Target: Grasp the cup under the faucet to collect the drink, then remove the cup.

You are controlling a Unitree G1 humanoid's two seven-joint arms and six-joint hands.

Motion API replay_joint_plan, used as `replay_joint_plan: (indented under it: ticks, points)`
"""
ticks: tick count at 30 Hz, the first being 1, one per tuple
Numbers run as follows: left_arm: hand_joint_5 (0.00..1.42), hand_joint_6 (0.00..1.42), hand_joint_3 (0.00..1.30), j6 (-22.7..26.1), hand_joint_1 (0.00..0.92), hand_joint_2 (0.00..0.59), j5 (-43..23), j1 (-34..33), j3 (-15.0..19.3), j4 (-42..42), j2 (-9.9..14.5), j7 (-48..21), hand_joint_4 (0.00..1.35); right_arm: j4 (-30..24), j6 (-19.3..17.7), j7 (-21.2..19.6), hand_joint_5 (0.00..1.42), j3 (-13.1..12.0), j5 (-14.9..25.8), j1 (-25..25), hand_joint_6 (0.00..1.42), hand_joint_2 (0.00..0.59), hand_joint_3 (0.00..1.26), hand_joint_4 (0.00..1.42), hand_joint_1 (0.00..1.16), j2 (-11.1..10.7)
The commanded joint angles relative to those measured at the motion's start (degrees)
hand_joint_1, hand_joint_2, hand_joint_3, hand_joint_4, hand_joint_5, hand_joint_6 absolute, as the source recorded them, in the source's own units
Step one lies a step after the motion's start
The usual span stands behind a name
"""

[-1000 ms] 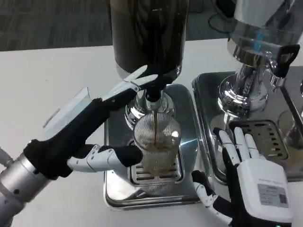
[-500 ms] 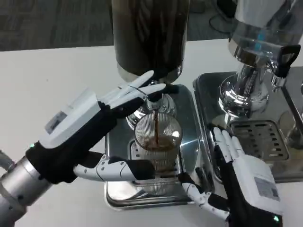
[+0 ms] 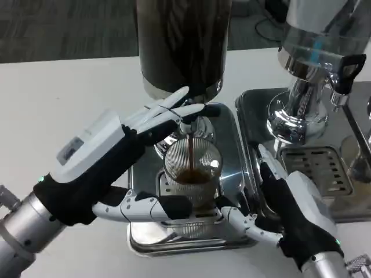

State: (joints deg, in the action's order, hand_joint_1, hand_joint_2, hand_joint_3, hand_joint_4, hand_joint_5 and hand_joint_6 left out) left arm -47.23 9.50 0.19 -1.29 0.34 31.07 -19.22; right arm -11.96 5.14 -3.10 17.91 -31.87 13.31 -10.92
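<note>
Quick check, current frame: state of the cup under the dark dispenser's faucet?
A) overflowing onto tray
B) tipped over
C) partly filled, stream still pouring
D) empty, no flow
C: a dark stream runs from the faucet into the ribbed clear cup, which stands upright on the drip tray and holds brown drink partway up.

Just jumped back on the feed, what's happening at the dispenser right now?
A dark drink is streaming from the faucet of the dark-filled dispenser into the ribbed clear glass cup, which stands on the steel drip tray. The left hand reaches its upper fingers to the faucet, with its thumb held in the air in front of the cup. The right hand moves open toward the cup, thumb near the cup's base. The cup is partly filled and not yet removed.
</note>
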Motion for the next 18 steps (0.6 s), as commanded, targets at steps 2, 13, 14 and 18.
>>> replay_joint_plan:
  ticks: [2, 13, 14, 18]
  points:
    - [0.23, 0.11, 0.20, -0.3, 0.000, 0.114, 1.8, 1.6, -2.1, -0.6, 0.6, -1.1, 0.02, 2.6, -0.5, 1.9, 0.00, -0.1, 2.8, -2.4, 0.05, 0.199, 0.00, 0.00, 0.56, 0.9]
    - [0.23, 0.10, 0.21, 0.3, 0.000, 0.115, 1.5, 2.5, -2.0, -1.3, 0.8, -0.4, 0.02, 5.1, -1.1, 0.1, 0.00, -0.3, 3.2, -4.1, 0.04, 0.191, 0.00, 0.00, 0.56, 2.7]
    - [0.23, 0.10, 0.21, 0.3, 0.000, 0.115, 1.5, 2.5, -2.0, -1.3, 0.8, -0.3, 0.02, 5.0, -1.4, 0.0, 0.00, -0.3, 3.5, -4.2, 0.04, 0.191, 0.00, 0.00, 0.56, 2.7]
    - [0.23, 0.09, 0.21, 0.4, 0.000, 0.115, 1.6, 2.6, -1.8, -1.5, 0.8, -0.1, 0.02, 5.2, -2.1, -0.4, 0.00, 0.0, 3.4, -4.9, 0.03, 0.191, 0.00, 0.00, 0.56, 3.0]
